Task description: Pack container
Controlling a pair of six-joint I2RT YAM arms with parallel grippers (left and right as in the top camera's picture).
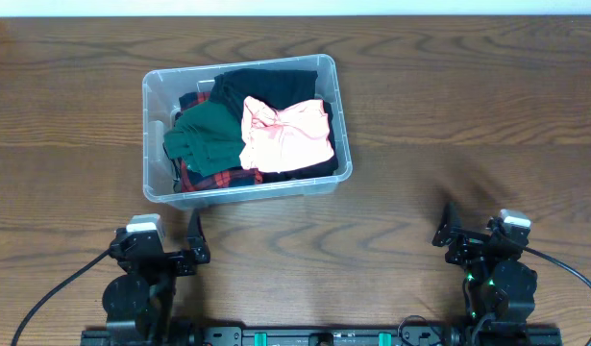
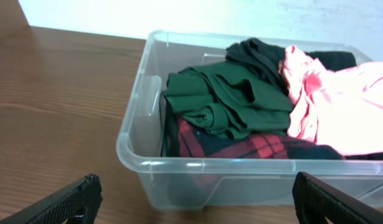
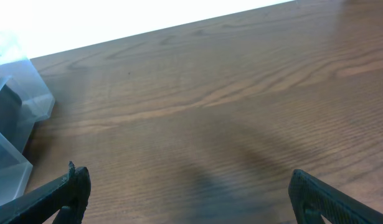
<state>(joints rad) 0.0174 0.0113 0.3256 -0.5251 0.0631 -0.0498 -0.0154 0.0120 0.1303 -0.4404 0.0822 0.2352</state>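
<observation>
Looking packed, the container (image 1: 147,135) sat on the counter (image 1: 449,115) near the left claw (image 2: 194,190), with green, pink and black clothes (image 1: 266,135) inside. It and the right claw (image 3: 188,180) were wide open and empty. No more clothes lay outside, so packing seemed done.

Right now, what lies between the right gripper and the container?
Nothing but bare table: the overhead view shows only wood between the right gripper and the container, and the right wrist view agrees.
</observation>
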